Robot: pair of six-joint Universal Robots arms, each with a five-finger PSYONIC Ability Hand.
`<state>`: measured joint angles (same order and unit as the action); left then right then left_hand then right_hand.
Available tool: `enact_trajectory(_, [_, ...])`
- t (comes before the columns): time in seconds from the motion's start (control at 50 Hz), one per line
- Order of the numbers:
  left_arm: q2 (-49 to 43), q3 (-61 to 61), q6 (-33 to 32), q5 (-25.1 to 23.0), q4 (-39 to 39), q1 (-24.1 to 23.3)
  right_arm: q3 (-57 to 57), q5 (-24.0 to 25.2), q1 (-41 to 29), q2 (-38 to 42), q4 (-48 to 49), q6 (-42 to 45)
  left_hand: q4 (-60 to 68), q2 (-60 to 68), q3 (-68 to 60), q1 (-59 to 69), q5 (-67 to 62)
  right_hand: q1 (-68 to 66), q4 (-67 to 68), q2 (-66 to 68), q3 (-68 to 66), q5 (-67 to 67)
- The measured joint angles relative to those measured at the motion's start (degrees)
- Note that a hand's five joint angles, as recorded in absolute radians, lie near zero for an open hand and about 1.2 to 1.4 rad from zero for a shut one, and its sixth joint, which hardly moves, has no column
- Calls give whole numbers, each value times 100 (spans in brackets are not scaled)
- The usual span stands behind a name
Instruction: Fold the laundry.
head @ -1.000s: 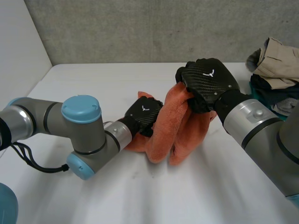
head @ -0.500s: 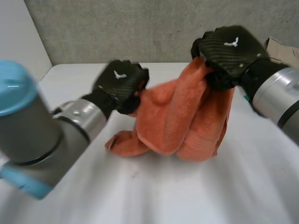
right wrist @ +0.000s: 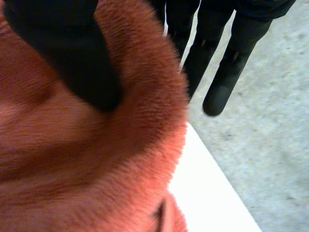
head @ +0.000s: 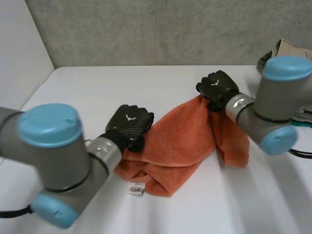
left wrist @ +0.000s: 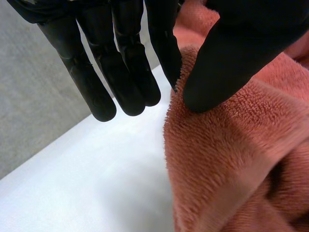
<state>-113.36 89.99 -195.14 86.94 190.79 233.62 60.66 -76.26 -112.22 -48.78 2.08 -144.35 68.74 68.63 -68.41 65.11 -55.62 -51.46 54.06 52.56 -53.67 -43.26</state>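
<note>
**Orange towel (head: 180, 141) pinched at 2 places**

The towel is spread between both hands, and its lower folds rest on the white table (head: 97, 83). The left hand (head: 129, 124) pinches the towel's left edge between its thumb (left wrist: 227, 53) and one finger, with the other fingers straight. The right hand (head: 218, 88) grasps the far right corner and holds it raised, with cloth bunched between its thumb and fingers. A clothes pile (head: 287, 53) sits at the table's far right.

2 grey arms (head: 104, 153), light-blue caps (head: 48, 124); black hands (head: 129, 124), seemingly carbon-weave.
</note>
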Motion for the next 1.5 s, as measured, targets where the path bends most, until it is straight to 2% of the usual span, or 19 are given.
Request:
enact_trajectory(0.02, [-72,-63,-1,35,1,-8,-6,-35,-13,34,71,3,0,0,0,0,0,128,-217,-156,209,157])
enact_trajectory(0.06, [-496,-545,-8,337,13,-47,-10,-414,-108,242,781,15,0,0,0,0,0,2383,-2508,-2502,2489,2648])
enact_trajectory(0.08, [-529,-594,-8,375,13,-49,-2,-458,-114,250,847,14,0,0,0,0,0,2687,-2820,-2821,2802,2952])
enact_trajectory(0.12, [-711,-1004,-18,749,27,-40,146,-804,-143,192,1360,-10,-1802,-1929,1782,-2071,1776,3786,-4013,-3949,3986,3989])
enact_trajectory(0.2, [-688,-1283,-24,1146,28,2,437,-1036,-140,-133,1626,-49,-1802,-1929,1782,-2071,1776,3826,-4180,-4045,4127,4072])
enact_trajectory(0.22, [-545,-1330,-24,1350,15,40,713,-1083,-129,-501,1591,-76,-4771,-4721,4673,-4437,4463,3826,-4189,-4045,4127,4072])
enact_trajectory(0.38, [678,-308,21,1554,-34,299,1825,-677,238,-1887,73,-118,-5378,-5367,5337,-4914,5116,3826,-4189,-4045,4127,4080])
enact_trajectory(0.5, [1255,591,134,1532,-44,553,2395,-425,489,-2300,-1139,-88,-5378,-5381,5337,-4914,5115,3826,-4189,-4045,4126,4080])
enact_trajectory(0.6, [1275,931,402,1467,-49,651,2874,-193,528,-2369,-1347,-37,-5378,-5382,5337,-4914,5116,3826,-4188,-4045,4127,4080])
enact_trajectory(0.8, [356,697,1168,616,-55,713,3975,141,448,-2265,195,-79,-5364,-5370,5322,-4913,5095,3803,-4057,-3959,4005,3930])
enact_trajectory(0.9, [-110,391,1260,336,-96,678,4185,70,412,-2069,857,-42,-5331,-5333,5298,-4875,5054,1845,-2140,-1969,2084,2132])
enact_trajectory(0.96, [-403,165,1267,271,-177,631,4226,-4,417,-1940,1220,2,-4822,-4814,4798,-4422,4493,-647,534,760,-569,-517])
enact_trajectory(1.0, [-540,48,1265,263,-231,601,4239,-37,431,-1905,1380,21,-4456,-4447,4432,-4037,4126,-1135,1166,1396,-1202,-1202])
enact_trajectory(1.04, [-686,-89,1260,267,-290,574,4257,-61,453,-1902,1527,36,-3998,-3993,3976,-3540,3676,-1135,1394,1502,-1379,-1327])
enact_trajectory(1.14, [-1096,-481,1233,368,-415,546,4312,-78,497,-2170,1688,55,-960,-949,958,-285,713,-1135,1446,1502,-1410,-1330])
enact_trajectory(1.16, [-1221,-605,1217,442,-455,547,4321,-78,504,-2332,1683,55,-286,-261,289,-70,167,-1135,1451,1502,-1410,-1330])
enact_trajectory(1.26, [-1332,-864,1113,857,-557,557,4214,-58,561,-3019,1460,47,-26,-42,41,-70,123,-1135,1464,1502,-1410,-1331])
enact_trajectory(1.36, [-522,-764,881,1320,-594,559,3631,-4,929,-3781,621,34,-26,-33,31,-70,123,-1135,1469,1502,-1410,-1380])
enact_trajectory(1.5, [1446,-194,431,1398,-551,546,2149,132,1492,-4062,-1365,23,-23,-24,15,-70,123,-1135,1472,1502,-1410,-1410])
